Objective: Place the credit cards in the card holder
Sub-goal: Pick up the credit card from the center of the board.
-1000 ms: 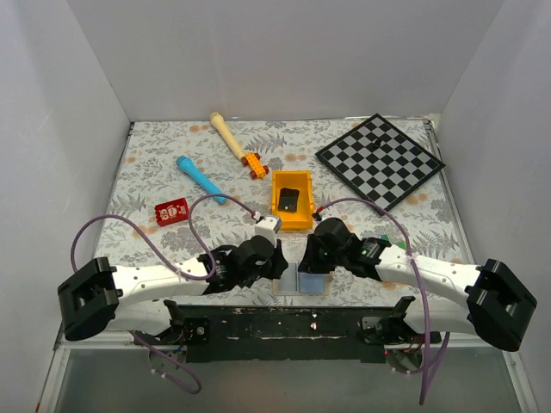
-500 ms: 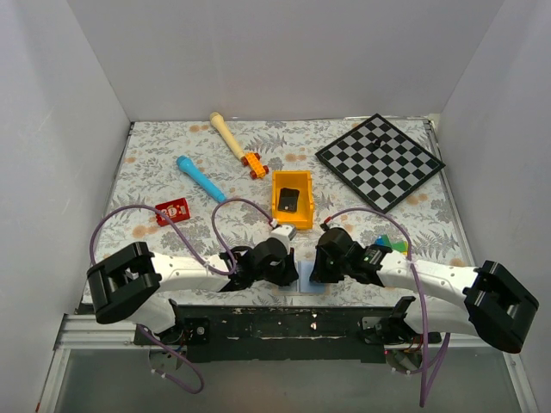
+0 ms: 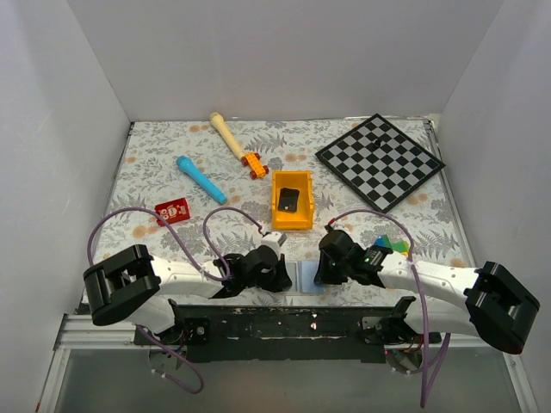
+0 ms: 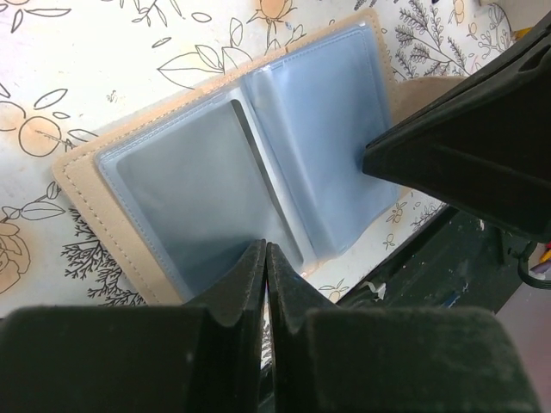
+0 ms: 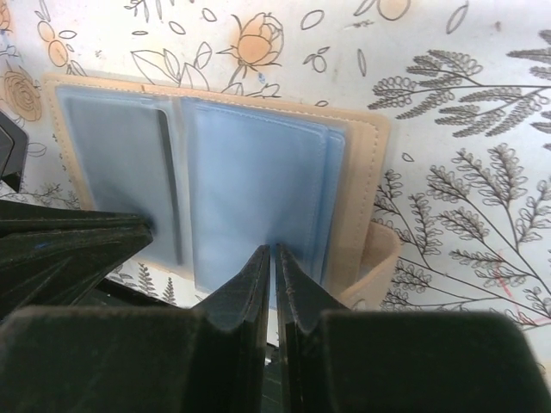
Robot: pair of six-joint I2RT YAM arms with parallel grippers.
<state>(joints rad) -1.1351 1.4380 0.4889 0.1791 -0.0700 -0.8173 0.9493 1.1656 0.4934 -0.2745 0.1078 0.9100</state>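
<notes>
Floral-print cloth covers the bench, which is walled in white on three sides. At the middle of the near edge the card holder lies spread open, its pale blue-grey pockets facing up inside a stitched tan border. The left gripper has its fingers clenched together, tips resting on the near rim of the holder's left pocket. The right gripper is pinched closed the same way, tips pressed on the right pocket, with the snap tab curling up just beside it.

Just beyond the holder, at mid-bench, stands a yellow-orange bin with a small dark object inside. Toward the left edge, well apart from the holder, a red credit card lies flat. Farther back are a blue cylinder, an orange toy car and a wooden stick. A checkerboard fills the far right corner.
</notes>
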